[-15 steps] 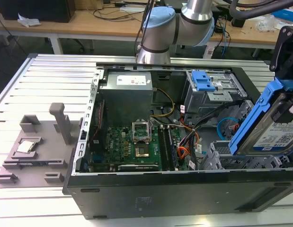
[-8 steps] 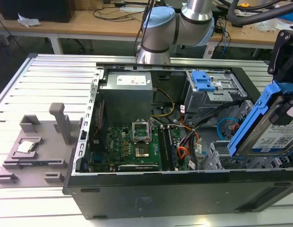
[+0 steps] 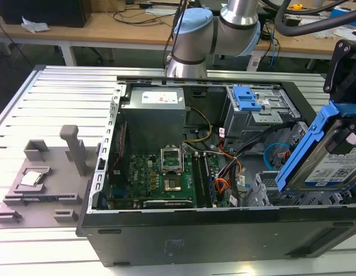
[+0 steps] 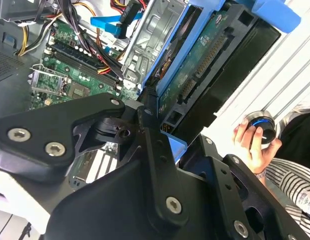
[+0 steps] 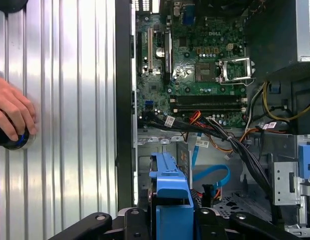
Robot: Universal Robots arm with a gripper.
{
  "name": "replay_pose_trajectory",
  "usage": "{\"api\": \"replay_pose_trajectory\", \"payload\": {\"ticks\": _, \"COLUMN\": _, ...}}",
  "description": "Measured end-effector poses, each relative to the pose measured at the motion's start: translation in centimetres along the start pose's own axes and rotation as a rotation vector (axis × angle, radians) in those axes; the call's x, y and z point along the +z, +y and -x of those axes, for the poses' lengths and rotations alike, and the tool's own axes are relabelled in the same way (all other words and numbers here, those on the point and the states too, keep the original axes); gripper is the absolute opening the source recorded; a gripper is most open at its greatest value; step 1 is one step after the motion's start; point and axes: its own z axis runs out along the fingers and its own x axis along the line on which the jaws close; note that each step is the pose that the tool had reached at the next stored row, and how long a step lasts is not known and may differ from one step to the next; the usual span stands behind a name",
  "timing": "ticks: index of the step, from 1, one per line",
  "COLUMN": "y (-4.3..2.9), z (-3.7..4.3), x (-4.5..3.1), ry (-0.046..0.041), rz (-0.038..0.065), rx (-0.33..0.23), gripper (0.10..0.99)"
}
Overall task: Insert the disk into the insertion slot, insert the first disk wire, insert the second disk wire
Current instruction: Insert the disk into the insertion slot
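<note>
Pinching the disk (image 3: 330,167), the gripper (image 3: 345,129) hangs it tilted just above the insertion slot (image 3: 267,190); its long axis slants down toward that bay.

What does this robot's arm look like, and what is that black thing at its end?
The arm is made of round silver tubes linked by fat joints with pale blue caps. A thick black hose curves near it. The black thing is the gripper, built from flat, angular black metal links bolted together with shiny silver screws.
</note>
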Motion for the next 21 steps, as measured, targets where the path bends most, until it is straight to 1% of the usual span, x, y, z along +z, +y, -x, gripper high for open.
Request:
{"api": "replay_pose_trajectory", "payload": {"ticks": 10, "y": -0.03, "z": 0.03, "x": 0.83, "ry": -0.0002, "rz": 0.000, "rx": 0.000, "gripper": 0.365}}
{"api": "replay_pose_trajectory", "payload": {"ticks": 12, "y": -0.03, "z": 0.35, "x": 0.94, "ry": -0.0001, "rz": 0.000, "rx": 0.000, "gripper": 0.365}}
{"api": "replay_pose_trajectory", "payload": {"ticks": 14, "y": 0.13, "z": 0.47, "x": 0.94, "ry": 0.0000, "rz": 0.000, "rx": 0.000, "gripper": 0.365}}
{"api": "replay_pose_trajectory", "payload": {"ticks": 16, "y": 0.62, "z": 0.60, "x": 0.95, "ry": 0.0001, "rz": 0.000, "rx": 0.000, "gripper": 0.365}}
{"api": "replay_pose_trajectory", "payload": {"ticks": 17, "y": 0.87, "z": 0.82, "x": 0.98, "ry": -0.0001, "rz": 0.000, "rx": 0.000, "gripper": 0.365}}
{"api": "replay_pose_trajectory", "payload": {"ticks": 21, "y": 0.90, "z": 1.84, "x": 1.04, "ry": 0.0000, "rz": 0.000, "rx": 0.000, "gripper": 0.365}}
